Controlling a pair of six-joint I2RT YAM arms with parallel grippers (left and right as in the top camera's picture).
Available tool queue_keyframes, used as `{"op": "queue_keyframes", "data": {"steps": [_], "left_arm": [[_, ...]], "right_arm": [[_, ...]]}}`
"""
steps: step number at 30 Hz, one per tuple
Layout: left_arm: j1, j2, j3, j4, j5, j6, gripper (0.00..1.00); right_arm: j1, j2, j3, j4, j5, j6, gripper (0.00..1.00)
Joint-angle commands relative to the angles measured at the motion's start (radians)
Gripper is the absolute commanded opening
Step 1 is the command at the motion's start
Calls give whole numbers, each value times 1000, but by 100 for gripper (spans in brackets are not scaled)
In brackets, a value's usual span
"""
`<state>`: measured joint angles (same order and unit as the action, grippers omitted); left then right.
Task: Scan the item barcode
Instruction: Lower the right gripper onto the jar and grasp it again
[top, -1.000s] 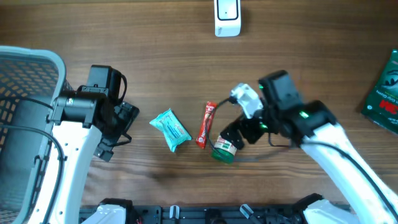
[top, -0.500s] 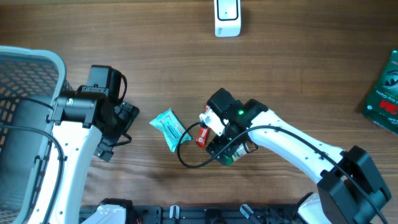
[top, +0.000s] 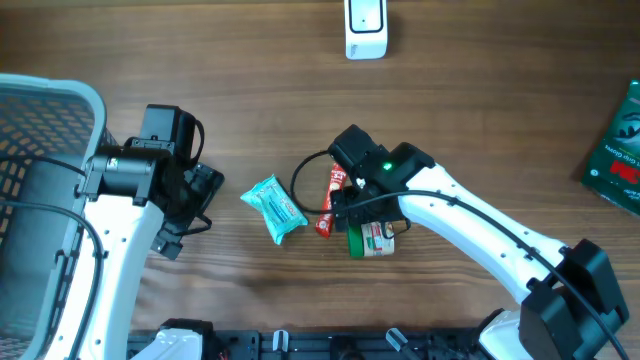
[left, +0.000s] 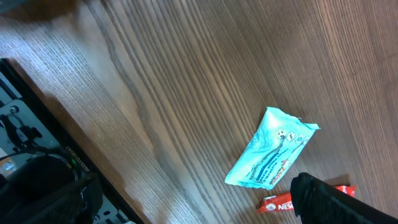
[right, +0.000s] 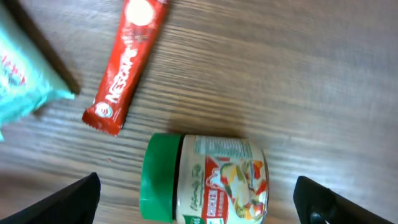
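Right now: right claw wide open over jar, nothing gripped.
Brown wooden table (top: 480, 90); grey mesh basket (top: 45, 110) at its left edge. Right gripper (right: 198, 208) is spread, fingers (right: 71, 202) either side of the small white-labelled jar with green lid (right: 211, 183), which lies on its side, front-centre, untouched. Left gripper (top: 198, 195) is also spread open and empty, near the teal plastic snack packet (top: 274, 208). White barcode scanner (top: 365, 28) at far edge, well apart from the jar. Red stick sachet (right: 127, 62) just beside the jar's lid.

R gripper (right: 200, 206) now above jar (top: 372, 240), jar now on side.
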<state>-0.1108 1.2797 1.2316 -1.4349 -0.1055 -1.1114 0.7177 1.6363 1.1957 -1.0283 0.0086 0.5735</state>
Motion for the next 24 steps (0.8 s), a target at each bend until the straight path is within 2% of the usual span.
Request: {"op": "queue_keyframes", "data": {"steps": [1,4,10,13,15,21,24], "left_arm": [[5,-10,13,0,0,5,100],[5,-10,13,0,0,5,100],[5,-10,13,0,0,5,100],[5,-10,13,0,0,5,100],[5,-10,13,0,0,5,100],[5,-10,13,0,0,5,100],[5,-10,13,0,0,5,100]], "right_arm": [[1,9,8,8,-32,157,100],[1,10,-6,6,-35,-10,100],[-61,52,-58,16,-78,-16,100],[-82,108,-58,7,-243,-133,100],[-76,138,-58,2,-306,-153,100],[-66,156,-59,-103,-293,-151,100],[-66,156,-59,-121,-294,-208,100]]}}
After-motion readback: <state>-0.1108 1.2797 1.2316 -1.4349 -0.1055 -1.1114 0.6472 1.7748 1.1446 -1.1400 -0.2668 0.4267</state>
